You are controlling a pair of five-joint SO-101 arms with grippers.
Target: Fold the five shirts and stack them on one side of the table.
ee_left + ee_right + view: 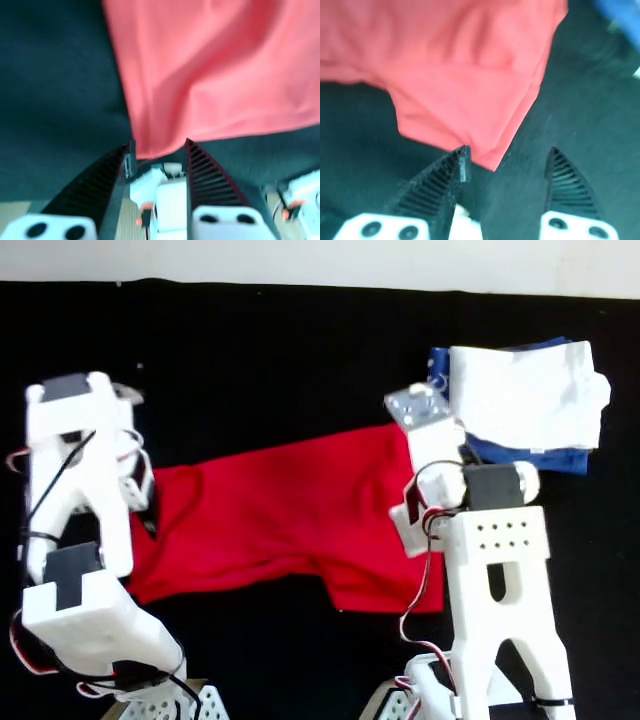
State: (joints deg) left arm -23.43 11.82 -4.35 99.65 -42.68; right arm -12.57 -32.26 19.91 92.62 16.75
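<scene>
A black cloth-covered counter [280, 350] carries three shirts: one red, one white, one blue. The red shirt [290, 510] is the largest thing, soft and creased, lying unfolded as a long, uneven band across the middle. Just beyond the red shirt's right end sits a stack of two: the white shirt [525, 395], folded into a rumpled rectangle, lies on top of the folded blue shirt [560, 458], whose edges peek out around it.

The high view shows both of my arms, white plastic with red and black wires. My left arm [85, 510] stands over the red shirt's left end, and my right arm [495, 570] over its right end.

My wrist views show what the high view hides. My left jaws are partly open. Their black ribbed fingers [100, 185] flank the red shirt's edge, which lies at their tips and is not pinched. My right jaws are wide apart and hold nothing. A corner of the red shirt lies just by the tip of one ribbed finger [432, 185].
</scene>
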